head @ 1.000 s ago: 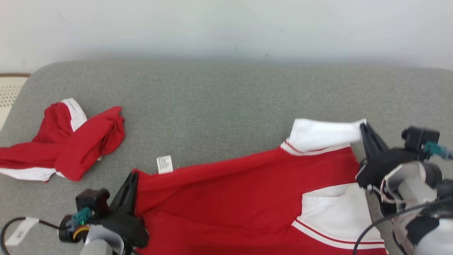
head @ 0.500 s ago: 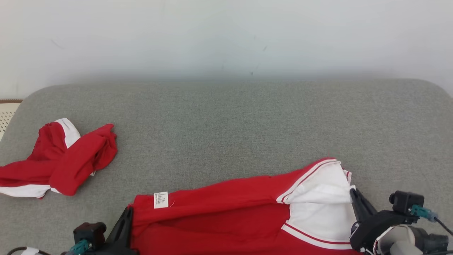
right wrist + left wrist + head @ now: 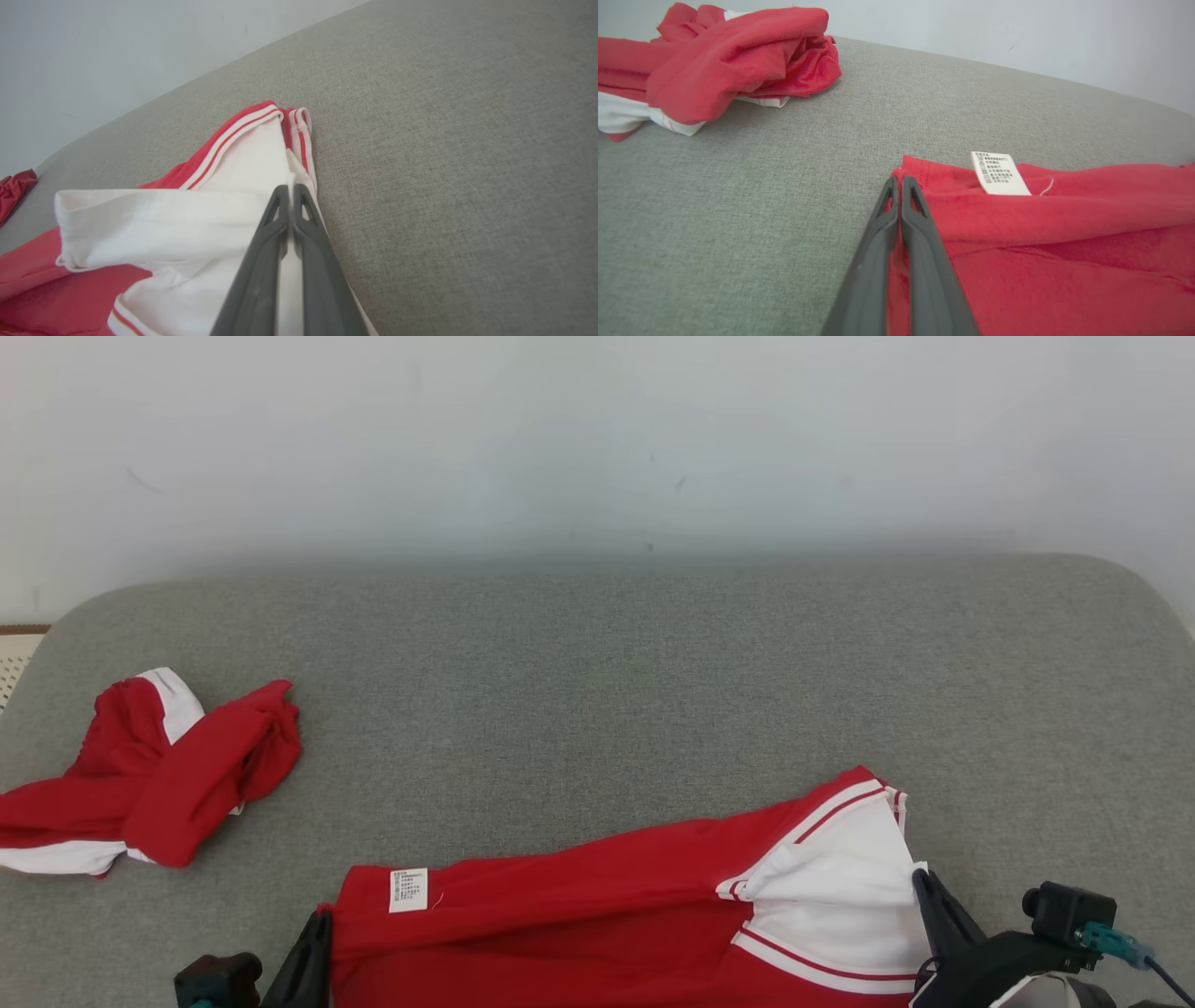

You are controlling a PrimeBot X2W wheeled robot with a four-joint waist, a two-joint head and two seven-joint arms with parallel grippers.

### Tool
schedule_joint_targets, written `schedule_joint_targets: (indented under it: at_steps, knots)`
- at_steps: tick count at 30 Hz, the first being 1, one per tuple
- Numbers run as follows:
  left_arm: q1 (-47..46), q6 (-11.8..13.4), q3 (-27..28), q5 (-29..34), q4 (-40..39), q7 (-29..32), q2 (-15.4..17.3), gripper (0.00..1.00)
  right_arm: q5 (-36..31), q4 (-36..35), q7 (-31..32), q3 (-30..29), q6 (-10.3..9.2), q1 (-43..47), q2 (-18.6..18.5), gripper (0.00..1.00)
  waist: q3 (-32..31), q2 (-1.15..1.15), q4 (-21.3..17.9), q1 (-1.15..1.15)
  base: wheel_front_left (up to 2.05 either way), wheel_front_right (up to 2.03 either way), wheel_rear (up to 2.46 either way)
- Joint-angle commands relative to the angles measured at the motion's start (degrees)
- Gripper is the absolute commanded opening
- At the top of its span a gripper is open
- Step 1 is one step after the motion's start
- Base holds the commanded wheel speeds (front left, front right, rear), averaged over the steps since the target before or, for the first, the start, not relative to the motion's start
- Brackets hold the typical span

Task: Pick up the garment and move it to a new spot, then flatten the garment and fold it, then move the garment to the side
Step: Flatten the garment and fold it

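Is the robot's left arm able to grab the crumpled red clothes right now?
Probably not yet: the left gripper is shut on the shirt. The cushion toward the crumpled clothes looks bare.

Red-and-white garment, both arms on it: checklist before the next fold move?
1. Left gripper on the garment: ok, shut on the red corner beside the label.
2. Right gripper on the garment: ok, shut on the edge of the white section.
3. Cloth flat between the two grips: not ok, the red is creased and the white section is doubled over.
4. Second garment out of the way: ok, bunched at the far left, with grey cushion between it and the held one.
5. Near hem lying straight: cannot tell, cut off at the head view's bottom edge.
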Motion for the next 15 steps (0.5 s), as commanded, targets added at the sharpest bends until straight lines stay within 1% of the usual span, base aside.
schedule_joint_targets:
  at_steps: [1, 5, 6, 7, 8, 10, 15]
  knots:
    - [0.9, 0.2, 0.4, 0.8, 0.1, 0.0, 0.1, 0.0, -0.2, -0.2, -0.1, 0.0, -0.06, 0.7, 0.0, 0.0, 0.0, 0.0, -0.1, 0.01, 0.0, 0.0, 0.0]
    - [1.7, 0.1, 0.5, 1.1, 0.1, 0.0, 0.0, 0.0, 0.5, 0.7, -0.1, 0.7, -0.06, 2.2, 0.6, 0.0, 0.0, 0.0, -0.5, 0.01, 0.0, 0.0, 0.0]
    - [1.9, 0.3, 0.6, 0.9, 0.1, 0.0, 0.0, 0.35, 0.7, 1.1, -0.1, 0.7, -0.06, 2.3, 0.6, 0.48, 0.0, 0.0, -0.5, 0.01, 0.0, 0.0, 0.0]
    - [2.0, 0.4, 0.7, 0.9, -0.1, 0.0, 0.0, 0.82, 0.6, 1.1, -0.1, 0.3, -0.06, 2.0, 0.6, 1.0, 0.0, 0.0, -0.6, 0.01, 0.0, 0.0, 0.0]
    - [2.3, 0.6, 0.8, 0.9, -0.3, 0.0, 0.0, 1.0, 0.9, 0.7, -0.1, -0.5, -0.06, 2.1, 0.6, 1.0, 0.0, 0.0, -0.5, 0.01, 0.0, 0.0, 0.0]
    - [3.3, 1.6, 1.3, 0.9, -1.2, 0.0, 0.1, 1.0, 0.7, -0.2, -0.1, -2.4, -0.06, 3.2, 0.4, 1.0, -0.1, 0.0, -0.5, 0.01, 0.0, 0.0, 0.0]
    - [7.3, 4.5, 1.5, -0.2, -5.8, 0.0, 0.0, 1.0, -3.0, -3.7, 0.0, -8.6, -0.06, 5.2, 0.3, 1.0, -0.2, 0.0, 0.0, 0.01, 0.0, 0.0, 0.0]
